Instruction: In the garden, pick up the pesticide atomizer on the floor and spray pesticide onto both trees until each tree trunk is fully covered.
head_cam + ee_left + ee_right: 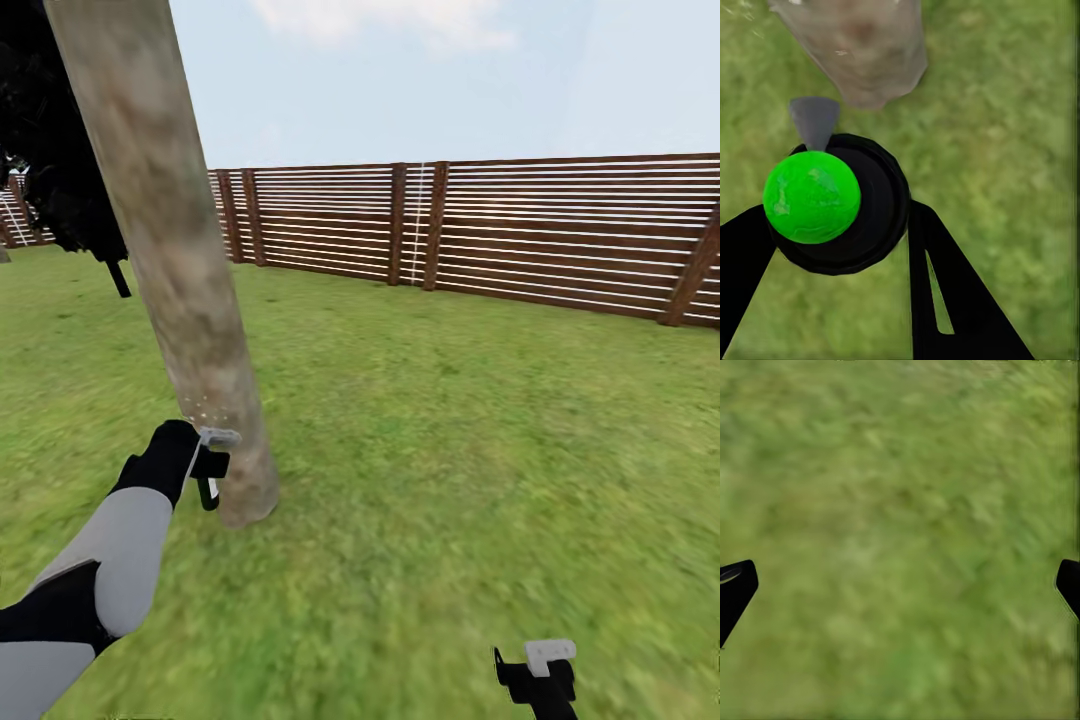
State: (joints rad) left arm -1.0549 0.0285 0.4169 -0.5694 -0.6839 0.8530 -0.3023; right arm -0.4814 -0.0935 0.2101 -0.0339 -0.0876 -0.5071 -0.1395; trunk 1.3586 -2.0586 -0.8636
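head forward, wrists downward, shared grass (pixel 450 450)

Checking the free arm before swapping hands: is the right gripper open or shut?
Open: the right gripper's fingertips sit far apart, with bare grass between.

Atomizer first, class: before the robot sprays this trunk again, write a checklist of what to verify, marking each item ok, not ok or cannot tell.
1. Atomizer held in left claw: ok.
2. Nozzle points toward tree trunk: ok.
3. Nozzle stands apart from the trunk: ok.
4. Trunk fully covered: cannot tell; only faint specks near its lower part.
5. Right claw open over grass, holding nothing: ok.
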